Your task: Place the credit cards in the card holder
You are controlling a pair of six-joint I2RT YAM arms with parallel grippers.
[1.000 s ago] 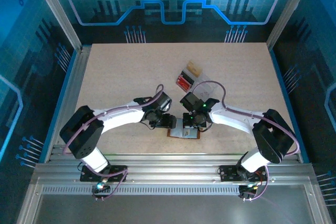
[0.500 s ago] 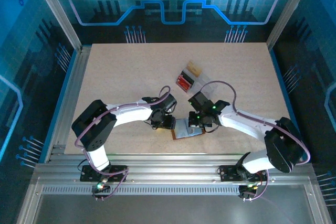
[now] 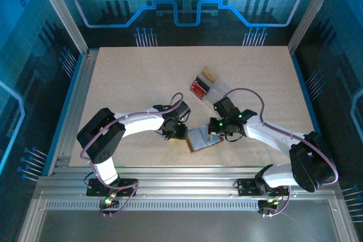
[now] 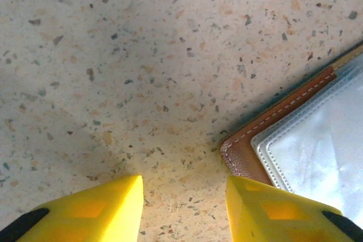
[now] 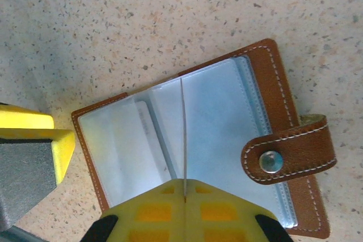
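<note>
The card holder [image 5: 266, 72] lies open on the table, brown leather with clear sleeves and a snap strap [image 5: 286, 154]; it is also seen in the top view [image 3: 199, 139]. My right gripper [image 5: 184, 188] is shut on one thin clear sleeve leaf [image 5: 182, 134], held upright and seen edge-on. A pale card-like outline [image 5: 144, 131] shows inside the left sleeve. My left gripper [image 4: 182, 196] is open, low over bare table at the holder's corner [image 4: 244, 151], its right finger next to that corner. In the top view both grippers, left [image 3: 180, 132] and right [image 3: 214, 136], flank the holder. The blue credit cards are out of view.
A clear plastic tray [image 3: 217, 96] stands just beyond the holder, with a red card [image 3: 198, 88] and a tan card [image 3: 210, 73] in it. The speckled table [image 3: 130, 83] stretches wide to the left and far side. A metal rail [image 3: 181, 177] runs along the near edge.
Both arms have shifted: the right gripper moved slightly right and farther away, the left elbow swung inward. The card holder now lies tilted and slightly to the right.
</note>
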